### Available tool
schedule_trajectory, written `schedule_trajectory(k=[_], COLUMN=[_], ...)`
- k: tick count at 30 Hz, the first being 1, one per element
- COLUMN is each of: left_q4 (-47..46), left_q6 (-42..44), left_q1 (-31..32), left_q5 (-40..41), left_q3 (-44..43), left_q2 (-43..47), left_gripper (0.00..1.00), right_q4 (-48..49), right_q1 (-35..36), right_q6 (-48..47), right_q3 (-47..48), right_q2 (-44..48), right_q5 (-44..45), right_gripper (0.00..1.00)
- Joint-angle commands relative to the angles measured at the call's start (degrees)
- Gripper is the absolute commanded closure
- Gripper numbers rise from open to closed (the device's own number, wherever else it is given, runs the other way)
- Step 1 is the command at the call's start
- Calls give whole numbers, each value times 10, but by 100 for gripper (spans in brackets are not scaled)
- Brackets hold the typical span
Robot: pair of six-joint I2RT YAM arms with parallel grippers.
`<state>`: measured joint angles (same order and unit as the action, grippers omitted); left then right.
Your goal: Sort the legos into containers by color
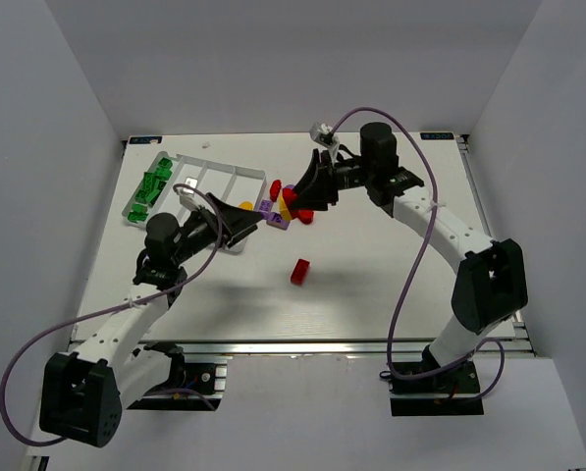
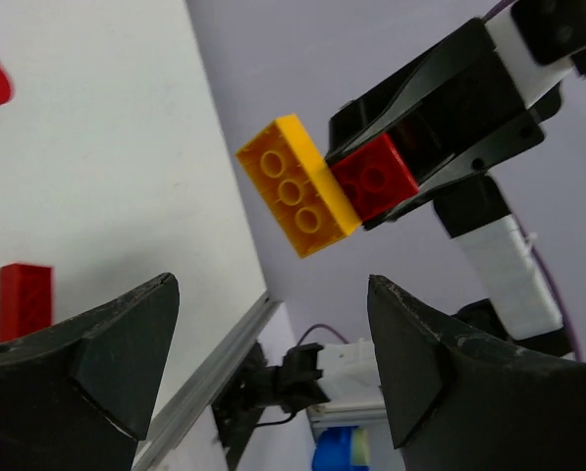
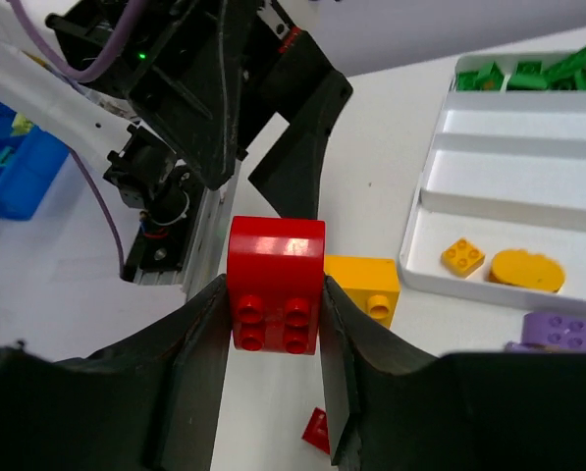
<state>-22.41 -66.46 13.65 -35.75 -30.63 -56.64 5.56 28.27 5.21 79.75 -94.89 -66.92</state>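
Observation:
My right gripper (image 3: 273,294) is shut on a red brick (image 3: 275,285) that is stuck to a yellow brick (image 3: 363,285), and holds both above the table. The left wrist view shows the same pair, yellow (image 2: 294,186) and red (image 2: 373,177), in front of my left gripper (image 2: 273,294), which is open and empty. In the top view the two grippers, left (image 1: 261,222) and right (image 1: 296,201), face each other over a small pile of red, purple and yellow legos (image 1: 278,218). The white tray (image 1: 236,175) holds green legos (image 1: 150,186) in its left compartment and yellow pieces (image 3: 526,270) in another.
A loose red brick (image 1: 300,271) lies on the table in front of the pile; it also shows in the left wrist view (image 2: 25,299). A purple brick (image 3: 559,331) lies just outside the tray. The table's near rail (image 2: 204,378) runs along the front edge.

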Motion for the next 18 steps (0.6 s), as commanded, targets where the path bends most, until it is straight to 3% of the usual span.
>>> schedule_trajectory(k=[1,5,18], left_q4=[-119,-176,-240], left_q6=[-76,-115,-166], left_q1=[11,12,30], left_q5=[4,0,-25], left_q3=[-33,-43,-48], left_q2=[-22,-49,-98], left_gripper=[13,13,13], right_q4=[73,152,263], right_q1=[6,13,63], right_q6=[-57,-73,-114], right_q3=[1,-56,-151], right_q2=[49,83,133], right_q5=[-9,-2,44], right_gripper=[100,100,100])
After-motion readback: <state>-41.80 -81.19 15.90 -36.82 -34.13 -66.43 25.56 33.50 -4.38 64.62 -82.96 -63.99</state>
